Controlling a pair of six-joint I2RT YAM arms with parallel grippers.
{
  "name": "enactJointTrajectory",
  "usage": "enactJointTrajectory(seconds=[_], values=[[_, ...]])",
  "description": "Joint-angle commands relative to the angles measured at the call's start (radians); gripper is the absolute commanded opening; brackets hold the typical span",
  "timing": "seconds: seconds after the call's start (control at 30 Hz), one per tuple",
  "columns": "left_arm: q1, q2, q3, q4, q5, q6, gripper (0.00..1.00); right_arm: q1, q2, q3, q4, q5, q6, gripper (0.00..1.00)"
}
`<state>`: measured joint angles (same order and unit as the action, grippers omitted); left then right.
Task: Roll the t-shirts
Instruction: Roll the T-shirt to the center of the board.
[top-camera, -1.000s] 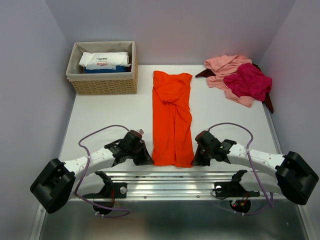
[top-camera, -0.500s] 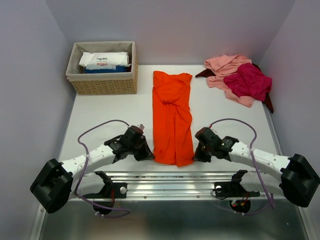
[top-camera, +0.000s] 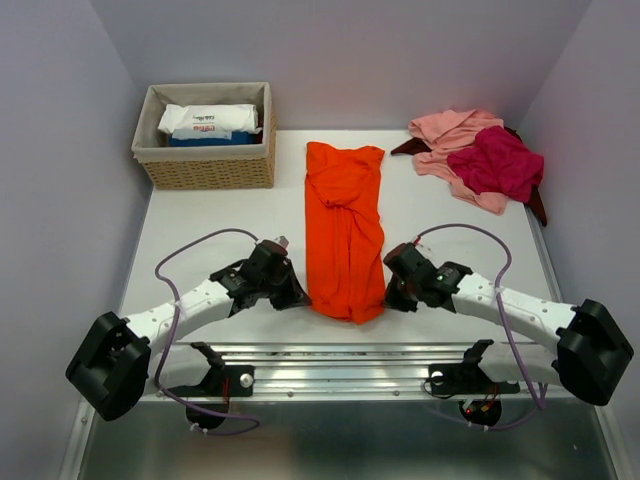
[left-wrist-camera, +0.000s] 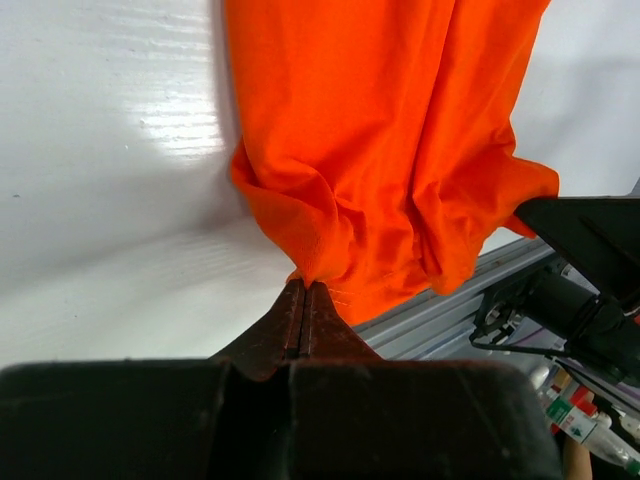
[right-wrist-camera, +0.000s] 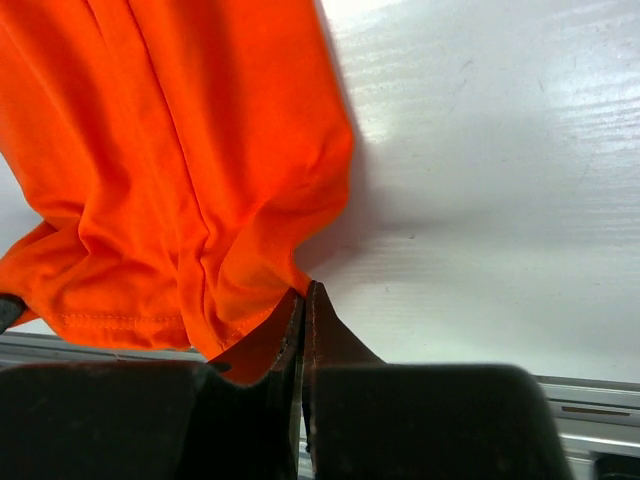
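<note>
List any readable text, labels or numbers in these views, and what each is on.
Nothing here can be read.
White packet in the wicker basket: a red printed mark, too small to read.
Small green and red label by the cables, low on the right of the left wrist view: blurred, unreadable.
Orange t-shirt: no print showing.

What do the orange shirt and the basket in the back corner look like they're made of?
The long bright orange t-shirt looks like thin matte knit cloth, maybe cotton: soft creases, a stitched hem. The rectangular tan basket looks like woven wicker, by its ribbed weave, with a pale fabric liner over the rim.
</note>
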<state>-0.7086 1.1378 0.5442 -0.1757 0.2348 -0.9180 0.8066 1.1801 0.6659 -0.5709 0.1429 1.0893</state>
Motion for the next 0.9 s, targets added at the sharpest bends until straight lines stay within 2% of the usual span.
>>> enactJointTrajectory(seconds=[0.0,0.3,0.87], values=[[0.021,0.014,0.043,0.018,-0.02,0.015,0.0,0.006,0.016,0.061,-0.007,0.069,-0.016,0.01],[0.032,0.03,0.025,0.044,0.0,0.005,0.0,0.006,0.027,0.073,-0.006,0.084,-0.014,0.01],[0.095,0.143,0.095,0.107,-0.028,0.021,0.0,-0.032,0.148,0.169,0.022,0.144,-0.089,0.01]])
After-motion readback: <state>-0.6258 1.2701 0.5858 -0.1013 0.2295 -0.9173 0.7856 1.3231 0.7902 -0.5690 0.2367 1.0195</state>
